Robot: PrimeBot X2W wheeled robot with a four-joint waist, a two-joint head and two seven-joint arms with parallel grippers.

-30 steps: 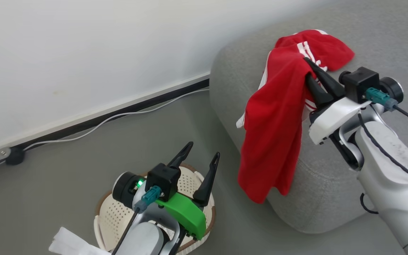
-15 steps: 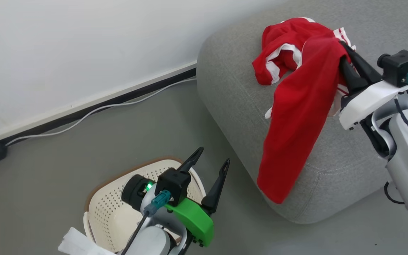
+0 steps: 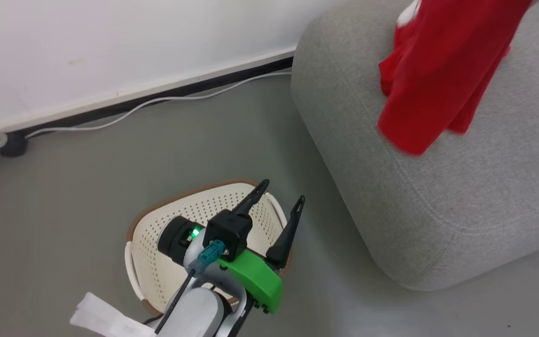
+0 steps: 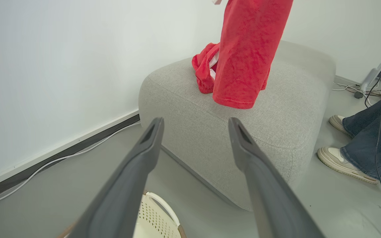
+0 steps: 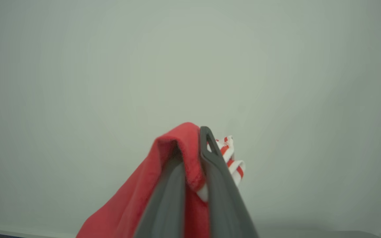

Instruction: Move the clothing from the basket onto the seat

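Closest to me, my left pincer (image 3: 282, 192) hangs just above the basket (image 3: 157, 276), its two dark fingers spread wide with nothing between them. The basket stands on the grey floor (image 3: 63, 196), cream and perforated, with a brown rim, and my green-shelled wrist covers its near right part in the head view. In the left wrist view a white handle and a bit of that rim peek out between my fingers at the bottom edge.

Beyond the basket, and apart from it, the seat (image 3: 438, 210) rises from the floor: a big light grey block with rounded corners. On its top, toward the wall side, lies a bunched red piece (image 4: 205, 71) with a white band showing in its folds. Just beside it a red garment (image 3: 438, 70) hangs straight down from above (whether its lower hem touches the cushion I cannot tell).

Up there my right pincer (image 5: 192, 145) is pressed together on a fold of that garment, a red-and-white striped edge sticking out past one finger.

A person's pale shoes (image 4: 342, 162) and blue trouser legs stand on the floor at the seat's far end. Farthest off, a white cable (image 3: 157, 100) runs along the foot of the pale wall (image 3: 110, 47).
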